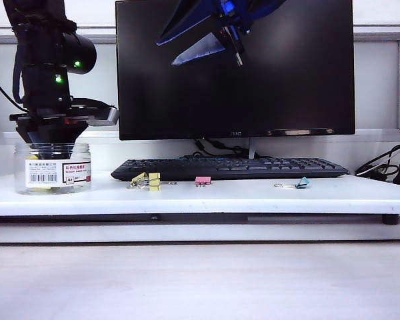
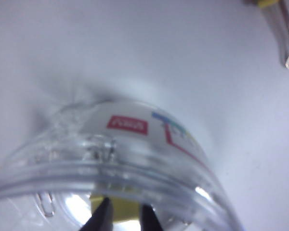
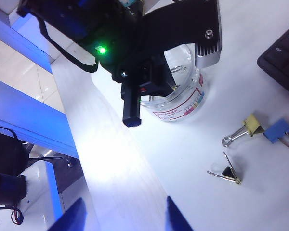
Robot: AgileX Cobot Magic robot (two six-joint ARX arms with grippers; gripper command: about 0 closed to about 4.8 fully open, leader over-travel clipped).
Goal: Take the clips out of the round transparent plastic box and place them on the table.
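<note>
The round transparent plastic box (image 1: 53, 170) stands at the left end of the white table (image 1: 253, 199), white barcode label facing front. My left gripper (image 2: 125, 220) reaches down into its mouth, open a little; its black fingers (image 2: 104, 217) straddle a yellow clip (image 2: 124, 208) on the bottom without clearly pinching it. The jar's rim (image 2: 111, 168) arcs across the lower part of the left wrist view. Two yellow clips (image 1: 148, 181) lie on the table right of the jar; one yellow clip (image 3: 253, 124) also shows in the right wrist view. My right gripper (image 1: 207, 40) hangs open high before the monitor, empty.
A pink clip (image 1: 203, 181) and a teal clip (image 1: 300, 183) lie before the black keyboard (image 1: 233, 168). A blue clip (image 3: 278, 131) touches the yellow one, with a dark clip (image 3: 228, 172) nearby. The monitor (image 1: 233, 87) stands behind, cables (image 1: 387, 167) at right.
</note>
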